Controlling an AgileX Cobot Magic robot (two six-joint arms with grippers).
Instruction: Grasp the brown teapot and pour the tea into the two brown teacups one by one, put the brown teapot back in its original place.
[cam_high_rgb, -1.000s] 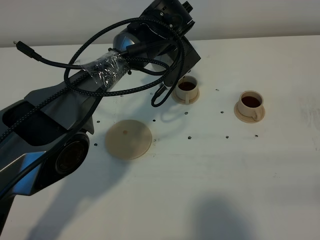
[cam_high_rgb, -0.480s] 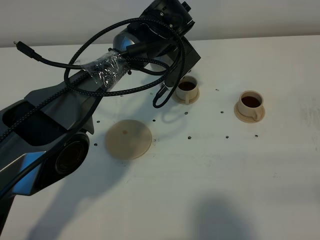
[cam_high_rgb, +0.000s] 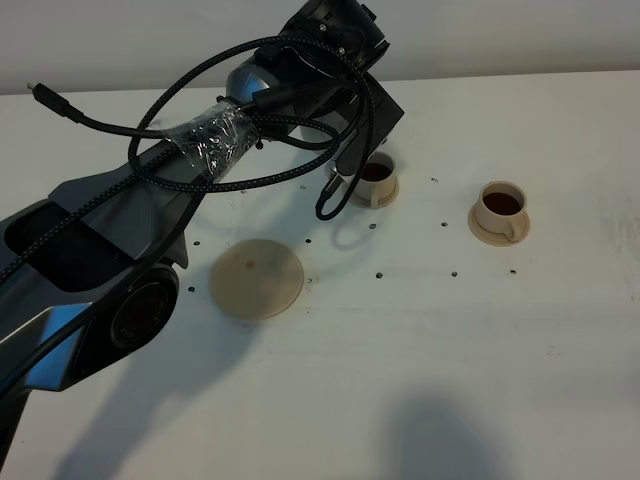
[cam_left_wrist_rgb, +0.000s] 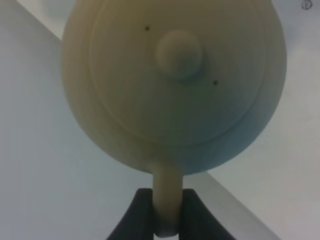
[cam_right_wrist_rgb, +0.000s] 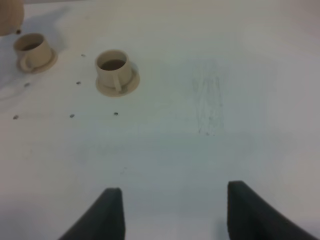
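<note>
Exterior high view: the left arm (cam_high_rgb: 200, 150) is reaching across the white tabletop (cam_high_rgb: 420, 340) twd the far edge, w/ its wrist and looped black cables (cam_high_rgb: 300, 150) hanging over the nearer-to-centre teacup (cam_high_rgb: 376, 178). Both brown teacups are sitting on small matching saucers near the far edge, each showing dark liquid inside; the 2nd teacup (cam_high_rgb: 501, 203) is standing apart, closer to the right edge. The wide flat saucer plate (cam_high_rgb: 256, 278) is lying bare, nearer the left side and a bit closer to the front than the cups, well apart from both. The brown teapot is hidden under the arm in this view. Left wrist view: the left end effector (cam_left_wrist_rgb: 166, 212) is clamping shut on the teapot's loop handle (cam_left_wrist_rgb: 166, 200), w/ dark fingers (cam_left_wrist_rgb: 136, 215) pressing on either side; the brown teapot (cam_left_wrist_rgb: 172, 80) is filling the frame, seen lid-side on w/ its knob (cam_left_wrist_rgb: 179, 54) facing the cam, held off the tabletop. Right wrist view: the right end effector (cam_right_wrist_rgb: 170, 215) is hanging w/ jaws part open and nothing btwn them, over bare tabletop, well away from the cups; a bit of the teapot is peeking in at the corner beside the farther cup.
</note>
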